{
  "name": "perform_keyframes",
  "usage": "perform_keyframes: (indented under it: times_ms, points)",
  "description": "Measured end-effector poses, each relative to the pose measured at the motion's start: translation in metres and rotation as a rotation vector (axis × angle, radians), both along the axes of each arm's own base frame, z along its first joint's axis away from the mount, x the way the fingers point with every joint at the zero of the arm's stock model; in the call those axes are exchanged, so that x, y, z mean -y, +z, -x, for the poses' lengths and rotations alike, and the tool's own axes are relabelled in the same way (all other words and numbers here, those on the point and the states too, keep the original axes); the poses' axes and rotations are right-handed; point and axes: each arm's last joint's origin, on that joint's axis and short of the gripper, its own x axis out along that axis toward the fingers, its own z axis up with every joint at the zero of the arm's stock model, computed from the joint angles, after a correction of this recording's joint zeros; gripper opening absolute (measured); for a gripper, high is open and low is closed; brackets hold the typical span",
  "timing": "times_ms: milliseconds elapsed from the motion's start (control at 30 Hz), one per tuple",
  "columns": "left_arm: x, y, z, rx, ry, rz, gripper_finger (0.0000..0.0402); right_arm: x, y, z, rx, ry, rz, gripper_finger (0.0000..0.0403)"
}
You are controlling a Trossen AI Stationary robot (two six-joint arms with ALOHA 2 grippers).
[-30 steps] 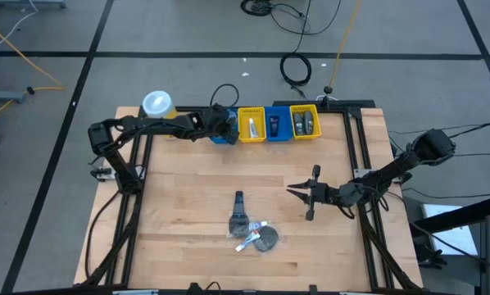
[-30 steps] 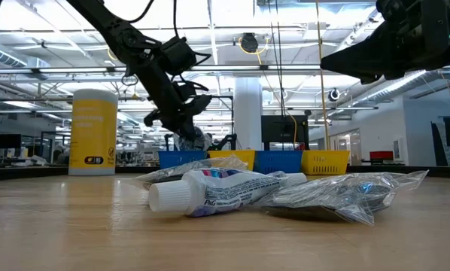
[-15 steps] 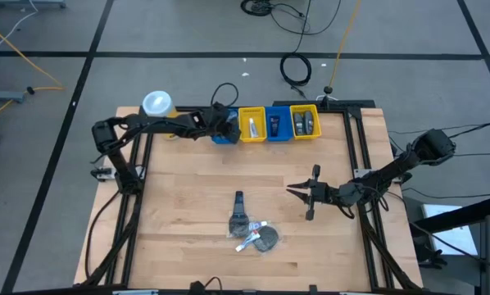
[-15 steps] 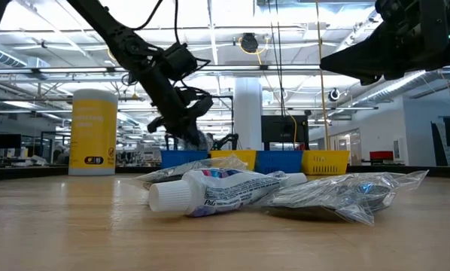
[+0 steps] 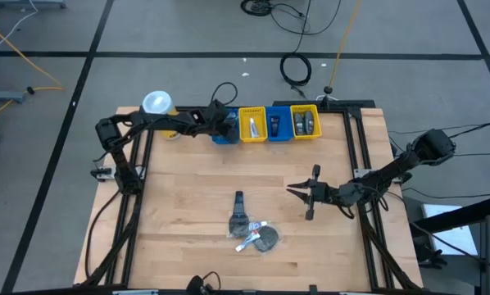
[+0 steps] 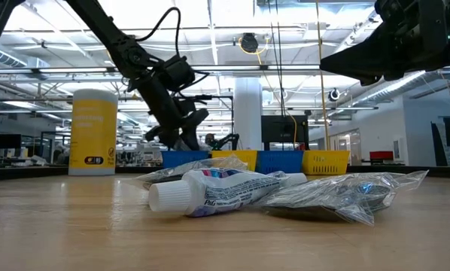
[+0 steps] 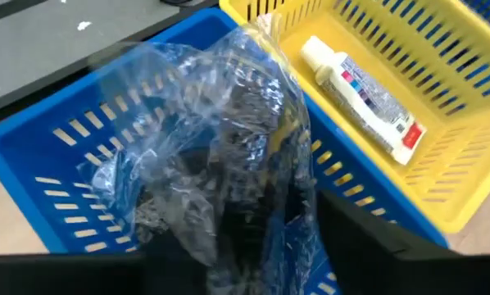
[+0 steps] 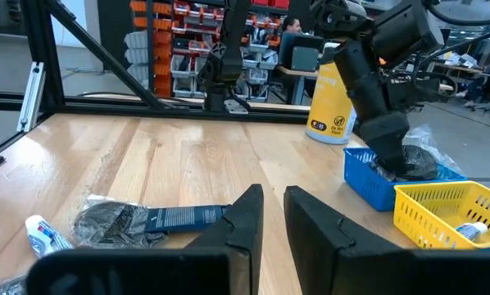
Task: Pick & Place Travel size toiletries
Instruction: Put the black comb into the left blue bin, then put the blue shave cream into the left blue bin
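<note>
My left gripper [image 5: 220, 127] is at the far edge, over the leftmost blue bin [image 5: 224, 136], letting go of a clear plastic bag [image 7: 229, 147] with a dark item inside. In the right wrist view the bag [image 8: 421, 160] bulges above that bin's rim. Near the table's near middle lies a pile: a white toothpaste tube [image 6: 210, 192], a dark disc in a clear bag [image 5: 266, 238] and a dark tube [image 5: 238, 210], all flat on the wood. My right gripper [image 5: 292, 190] hovers right of the pile, slightly open and holding nothing. My left gripper is releasing the crumpled clear bag, its two fingers opening. The fingers come slanting down from the table's left. The bag sits inside the blue bin's walls; whether it rests on the bin's floor I cannot tell.
Along the far edge stand several bins in a row: blue, yellow [image 5: 251, 125] holding a toothpaste tube [image 7: 360, 90], blue [image 5: 278, 123], yellow [image 5: 305, 121]. A big yellow canister with white lid [image 5: 156, 104] stands at the far left. Bare wood lies between bins and pile.
My left gripper has stayed at the leftmost blue bin with the bag, sinking slightly and starting to open to let the bag go. The pile has not moved.
</note>
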Motion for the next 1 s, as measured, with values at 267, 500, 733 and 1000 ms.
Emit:
perform_keyframes:
  times_ms: [267,500,733,1000]
  points:
    - [0.003,0.019,0.011,-0.033,-0.020,-0.030,0.0304,0.000,0.000,0.000,0.000,0.000,0.001,0.0043]
    - [0.030,0.055,0.012,-0.034,-0.013,-0.165,0.0336,0.000,-0.001,0.000,-0.005,-0.001,0.003,0.0043]
    - [0.075,0.078,0.002,-0.044,-0.091,-0.333,0.0323,0.000,-0.001,0.000,-0.008,-0.001,0.004,0.0043]
    - [0.133,0.080,-0.013,-0.043,-0.315,-0.388,0.0295,0.000,-0.001,0.000,-0.015,-0.001,0.009,0.0043]
